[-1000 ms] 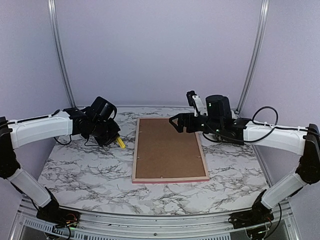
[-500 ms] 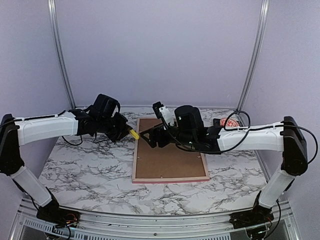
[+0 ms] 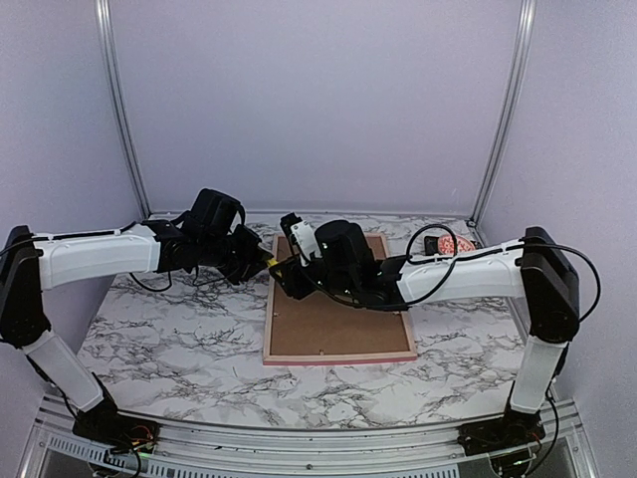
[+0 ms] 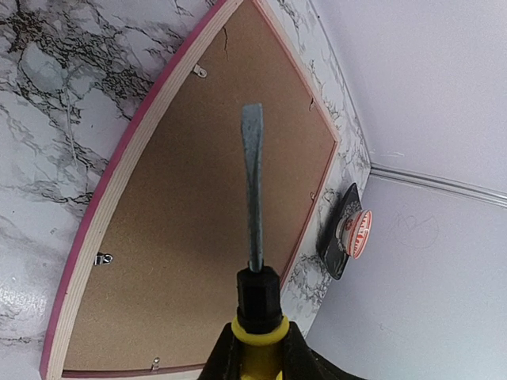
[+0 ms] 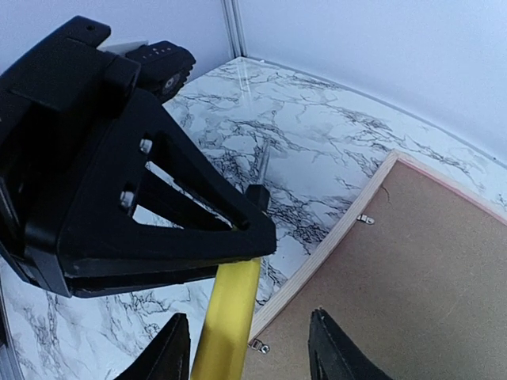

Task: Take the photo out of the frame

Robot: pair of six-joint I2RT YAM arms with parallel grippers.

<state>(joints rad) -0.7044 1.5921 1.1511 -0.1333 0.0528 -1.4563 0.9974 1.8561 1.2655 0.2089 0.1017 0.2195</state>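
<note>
The pink frame (image 3: pixel 338 358) lies face down on the marble table, its brown backing board (image 3: pixel 333 304) up and held by small metal clips (image 4: pixel 101 258). The photo is hidden beneath the board. My left gripper (image 3: pixel 249 261) is shut on the yellow handle of a flat screwdriver (image 4: pixel 252 182), whose blade points over the frame's (image 4: pixel 119 198) back. My right gripper (image 5: pixel 249 315) has reached across to the frame's (image 5: pixel 333 245) far left corner. Its fingers stand either side of the screwdriver's yellow handle (image 5: pixel 230 317), apart from it, just to the right of the left gripper (image 5: pixel 119 198).
A small black holder with a red-and-white round thing (image 3: pixel 445 244) sits at the table's back right corner, also in the left wrist view (image 4: pixel 348 233). Lilac walls with metal posts close in the back and sides. My right arm (image 3: pixel 458 279) stretches over the frame's far end.
My right arm has swung left across the frame to the screwdriver, its jaws narrowing around the handle. My left gripper has carried the screwdriver a little to the right, toward the frame's corner.
</note>
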